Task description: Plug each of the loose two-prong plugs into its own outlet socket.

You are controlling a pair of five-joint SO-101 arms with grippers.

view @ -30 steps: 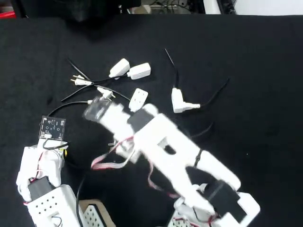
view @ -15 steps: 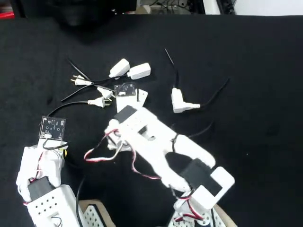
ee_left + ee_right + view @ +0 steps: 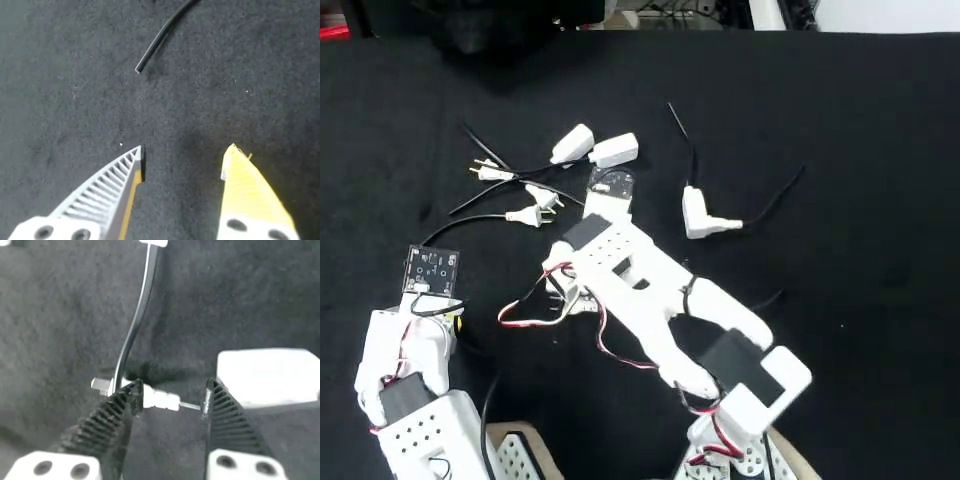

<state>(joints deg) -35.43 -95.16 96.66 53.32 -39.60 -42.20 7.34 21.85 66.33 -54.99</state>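
Observation:
My right gripper [image 3: 172, 392] stands open low over the black table, its fingers either side of a small white two-prong plug [image 3: 161, 400]. The plug's black cable [image 3: 135, 325] runs away from the gripper. A white outlet socket [image 3: 267, 376] lies just outside one finger. In the high view the right arm [image 3: 630, 275] stretches to the table's middle. Beyond its wrist lie two white sockets [image 3: 572, 143] [image 3: 614, 150]. Loose plugs [image 3: 492, 172] [image 3: 526, 215] lie to their left. My left gripper [image 3: 185, 155] is open over bare cloth, near a black cable end [image 3: 160, 37].
A further white socket [image 3: 698, 213], with a plug and black cable attached, lies right of the right arm. The left arm [image 3: 405, 350] is folded at the table's front left corner. Thin black cables [image 3: 480, 145] cross among the plugs. The table's right edge and far side are bare cloth.
The right arm has swung right and away from the front edge, from near the left plugs to the sockets; its wrist now covers the socket that lay in the middle. The left arm stayed still.

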